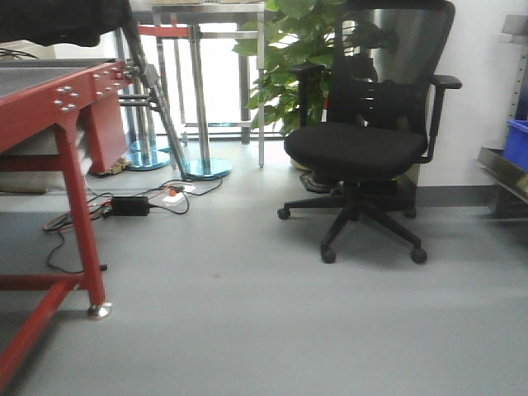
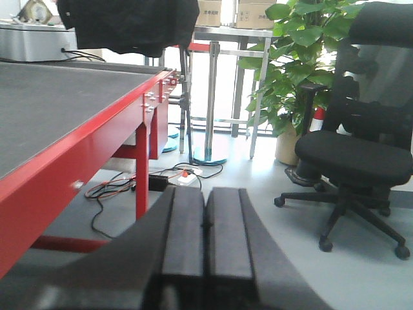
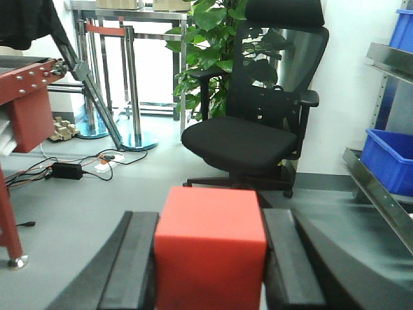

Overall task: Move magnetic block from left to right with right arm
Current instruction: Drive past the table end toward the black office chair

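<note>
Front view: red table (image 1: 49, 91), black chair (image 1: 355, 148) on grey floor, left wrist view: left gripper (image 2: 205, 194) closed, fingers touching, beside table, boxes (image 2: 251, 13) with print too blurred to read, right wrist view: right gripper (image 3: 211, 217) clamping block (image 3: 210, 248) between its fingers, chair behind

A plain grey floor (image 1: 247, 330) fills the room. On the left stands a red-framed counter (image 1: 82, 87) with a dark top. To the right, a black mesh-backed office chair (image 1: 363, 148) on castors sits before a white wall (image 1: 487, 124), with a leafy green plant (image 1: 285, 41) behind it. At the far end, steel table legs (image 1: 198, 91) stand against a bright window (image 1: 221, 82). Cables and a black power brick (image 1: 129, 205) lie on the floor. A blue bin (image 3: 390, 158) rests on metal shelving (image 3: 381, 194) at the far right.
</note>
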{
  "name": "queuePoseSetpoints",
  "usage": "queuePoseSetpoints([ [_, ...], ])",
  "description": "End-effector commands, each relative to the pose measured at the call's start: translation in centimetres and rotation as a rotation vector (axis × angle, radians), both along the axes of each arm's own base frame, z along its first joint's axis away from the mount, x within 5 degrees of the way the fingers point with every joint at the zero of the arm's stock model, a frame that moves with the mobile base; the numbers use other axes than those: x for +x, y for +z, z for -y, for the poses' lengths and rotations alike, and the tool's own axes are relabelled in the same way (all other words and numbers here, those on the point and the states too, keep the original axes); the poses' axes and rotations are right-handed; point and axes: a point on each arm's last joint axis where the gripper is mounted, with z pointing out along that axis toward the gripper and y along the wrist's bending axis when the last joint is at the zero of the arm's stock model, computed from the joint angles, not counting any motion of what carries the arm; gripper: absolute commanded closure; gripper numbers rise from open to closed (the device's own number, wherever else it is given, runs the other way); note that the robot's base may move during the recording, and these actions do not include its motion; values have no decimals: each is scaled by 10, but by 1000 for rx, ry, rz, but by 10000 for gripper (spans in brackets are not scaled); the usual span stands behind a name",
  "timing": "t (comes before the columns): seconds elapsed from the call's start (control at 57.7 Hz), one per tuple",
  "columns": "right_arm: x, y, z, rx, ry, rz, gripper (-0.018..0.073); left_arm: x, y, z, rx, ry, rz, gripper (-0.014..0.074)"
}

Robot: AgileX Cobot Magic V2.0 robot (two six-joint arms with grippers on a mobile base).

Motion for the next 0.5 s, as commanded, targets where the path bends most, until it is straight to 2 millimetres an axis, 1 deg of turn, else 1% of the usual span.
queuePoseSetpoints([
  [0.0, 0, 17, 0, -13, -1, 109, 231, -2, 6, -1, -5, 10, 87, 722],
  [0.485, 0, 17, 0, -13, -1, 109, 231, -2, 6, -1, -5, 10, 87, 722],
])
